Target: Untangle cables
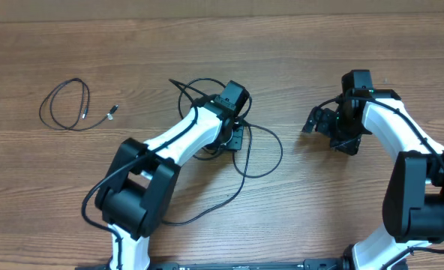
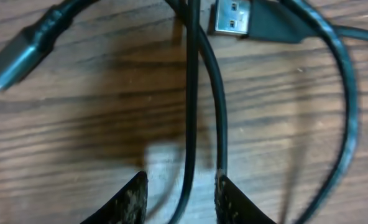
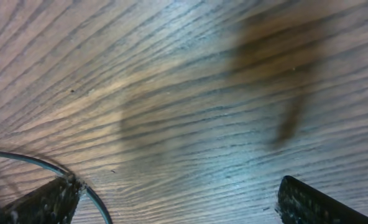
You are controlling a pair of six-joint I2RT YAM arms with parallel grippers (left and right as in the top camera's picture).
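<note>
Thin black cables lie in two groups on the bench (image 1: 319, 45). The lone cable (image 1: 85, 101) rests toward nine o'clock, curled in a loose loop, its small plug end (image 1: 112, 112) just off the loop at three o'clock. The tangled cables (image 1: 279, 146) sprawl near the centre — overlapping loops, one tail (image 1: 207, 216) trailing toward seven o'clock. Seen close, a silver USB plug (image 2: 230, 18) and a dark plug (image 2: 16, 56) lie flat.

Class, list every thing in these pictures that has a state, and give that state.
Looped cable: coiled loosely, lying apart from the bundle.
Cable bundle: tangled, loops crossing one another.
USB plug: unplugged, flat on the table.
Left gripper: partly open, straddling one cord.
Right gripper: wide open, empty.
</note>
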